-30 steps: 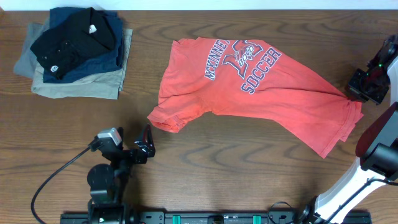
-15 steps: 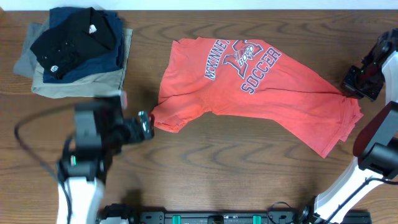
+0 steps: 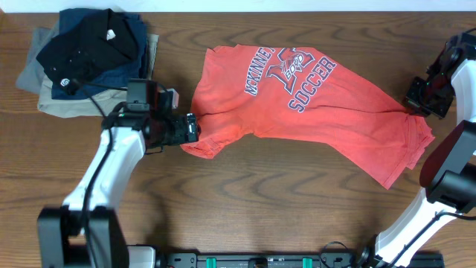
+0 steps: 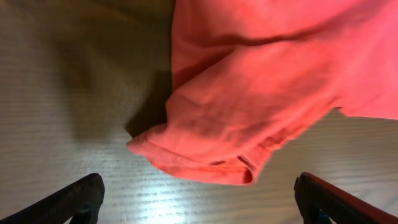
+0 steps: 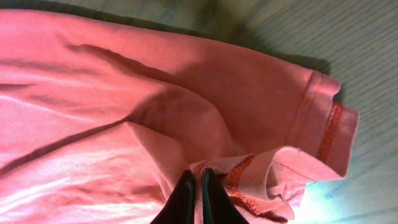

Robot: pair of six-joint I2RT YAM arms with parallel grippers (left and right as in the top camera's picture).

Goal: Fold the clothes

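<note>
Coral T-shirt (image 3: 297,104) lies rumpled on the counter (image 3: 297,216), right end effector (image 3: 418,103) pinching its edge, left end effector (image 3: 192,128) spread wide by the sleeve (image 3: 202,145), soft, floppy cloth, I'd grab that sleeve hem.

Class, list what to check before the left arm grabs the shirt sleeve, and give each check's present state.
1. Left tool open: ok.
2. Sleeve centred in front of it: ok.
3. Right tool shut on shirt: ok.
4. Shirt lying flat: not ok, creased.
5. Folded pile apart from shirt: ok.
6. Left tool low enough to grab: not ok, still above it.
</note>
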